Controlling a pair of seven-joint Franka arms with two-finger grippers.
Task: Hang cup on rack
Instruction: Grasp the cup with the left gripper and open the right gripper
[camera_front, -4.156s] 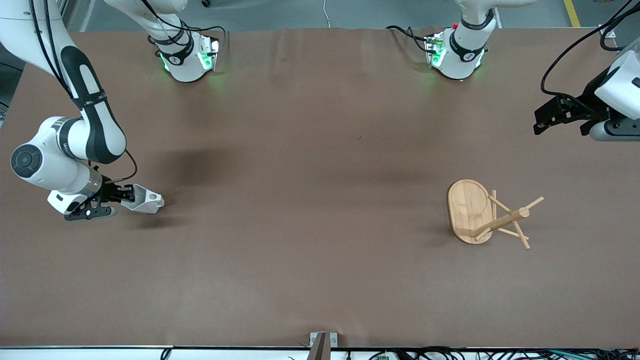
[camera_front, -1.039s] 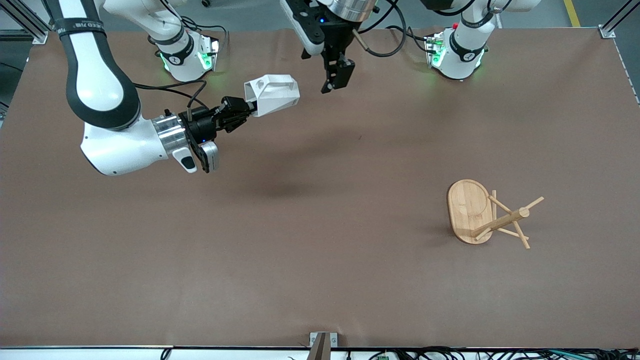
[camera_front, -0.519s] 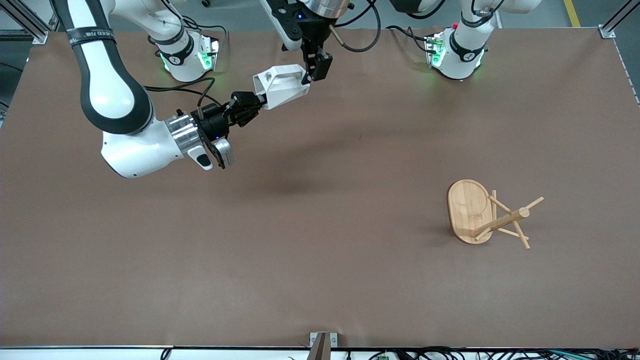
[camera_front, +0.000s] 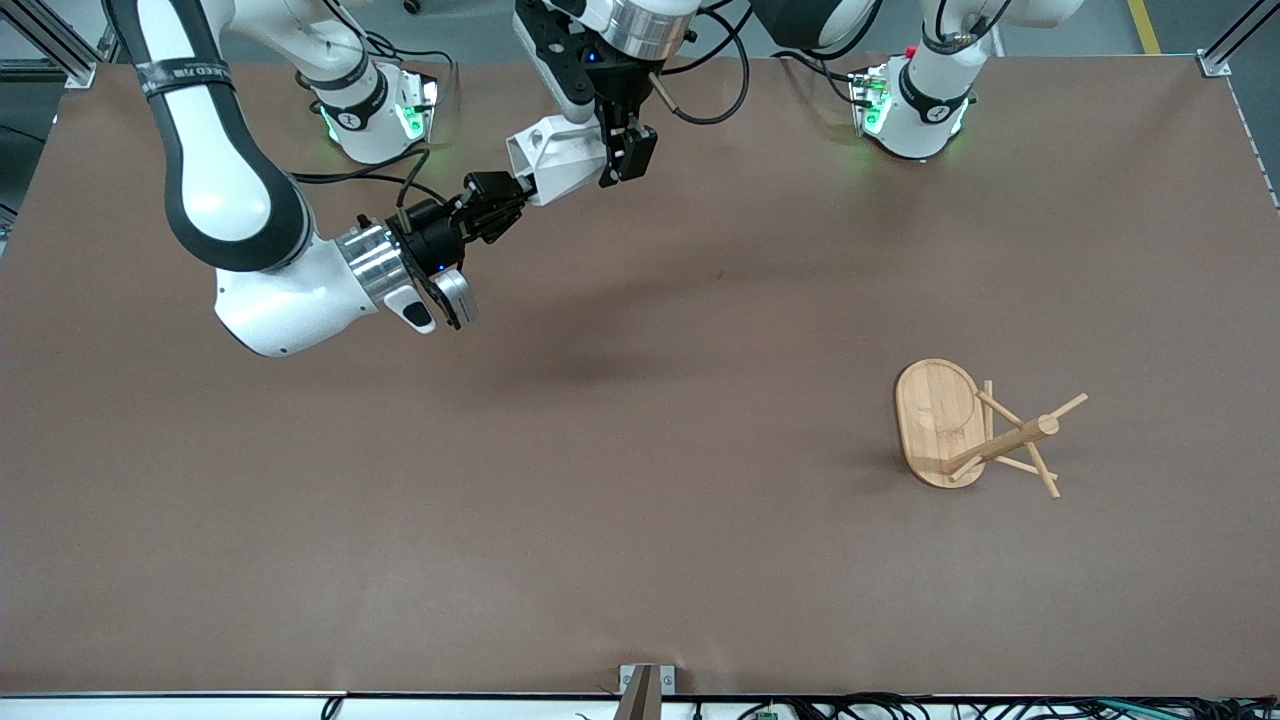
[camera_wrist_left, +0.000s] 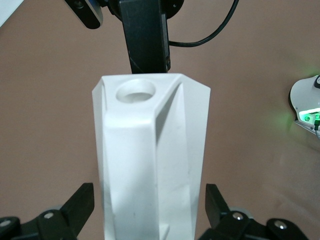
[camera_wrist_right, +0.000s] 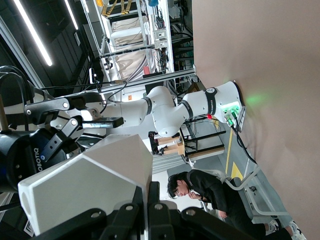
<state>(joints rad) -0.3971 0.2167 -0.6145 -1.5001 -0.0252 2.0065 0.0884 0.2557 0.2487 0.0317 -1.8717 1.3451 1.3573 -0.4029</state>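
Note:
The white faceted cup hangs in the air over the part of the table near the arms' bases. My right gripper is shut on its rim wall, and the right wrist view shows the pinched fingers on the cup. My left gripper straddles the cup's other end. It is open, and each finger stands a small gap off the cup. The cup's round hole faces the left wrist camera. The bamboo rack rests on the table toward the left arm's end, nearer the front camera.
Both arm bases with green lights stand along the table's edge. A metal bracket sits at the edge nearest the front camera. Brown tabletop stretches between the cup and the rack.
The right arm lifted the cup from its end of the table and carried it up toward the bases. Then the left gripper swung in and now straddles the cup's free end.

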